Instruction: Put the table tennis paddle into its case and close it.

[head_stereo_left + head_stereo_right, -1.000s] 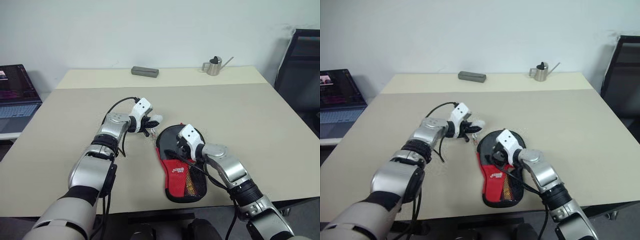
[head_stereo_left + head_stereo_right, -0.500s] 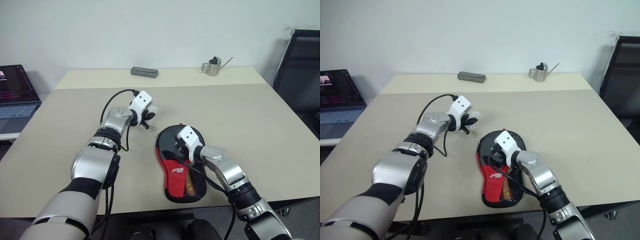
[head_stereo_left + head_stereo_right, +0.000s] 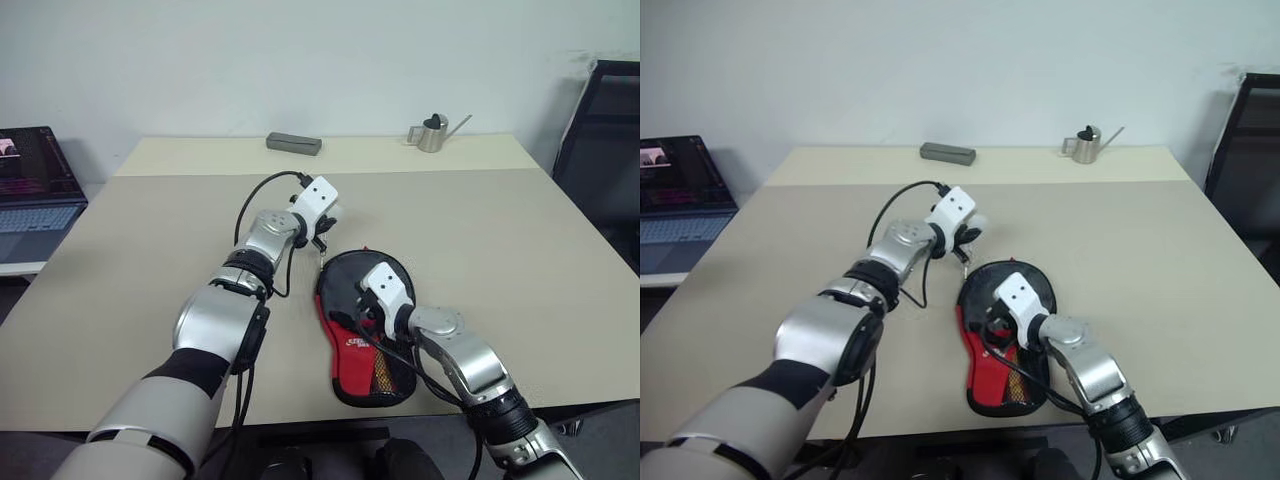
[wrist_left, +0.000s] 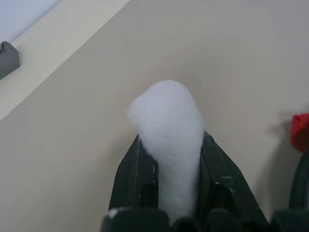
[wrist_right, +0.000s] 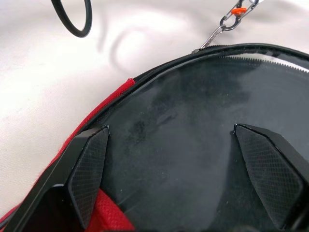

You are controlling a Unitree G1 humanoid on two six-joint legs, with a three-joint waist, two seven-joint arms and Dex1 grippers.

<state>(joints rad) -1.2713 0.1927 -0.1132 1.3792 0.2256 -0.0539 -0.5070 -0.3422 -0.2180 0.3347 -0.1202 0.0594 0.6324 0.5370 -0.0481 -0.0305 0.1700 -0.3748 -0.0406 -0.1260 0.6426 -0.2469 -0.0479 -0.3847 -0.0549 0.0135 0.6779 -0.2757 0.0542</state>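
Beige, matt, broad tabletop [image 3: 520, 260] under everything. Near edge, centre: paddle-shaped soft black fabric case [image 3: 362, 330] with red logo panel and black mesh, lying flat, round end toward the far side, narrow end toward the near edge. Table tennis paddle itself hidden inside or under the fabric; cannot tell more than a smooth dark face between the right fingers in the right wrist view. Zipper rim [image 5: 251, 54] curving round the far edge of the case, with a small metal clip chain [image 5: 223, 24] running off it toward the left gripper.

Right gripper [image 5: 186, 169] low over the round end of the case, black fingers [image 5: 89, 171] spread as wide as they go, one near each side of the round part, nothing clamped between them.

Left gripper [image 4: 169, 174] just beyond the far left rim of the case, raised off the tabletop, fingers [image 4: 137, 176] pinched tight on the white fluffy pompom charm [image 4: 170, 128], fluff bulging out past the tips.

Far edge, left of centre: small grey rectangular box [image 3: 294, 143]. Far edge, right: small metal watering can [image 3: 432, 133] with thin spout. Black cable loop [image 5: 72, 17] of the left arm hanging above the tabletop by the case.
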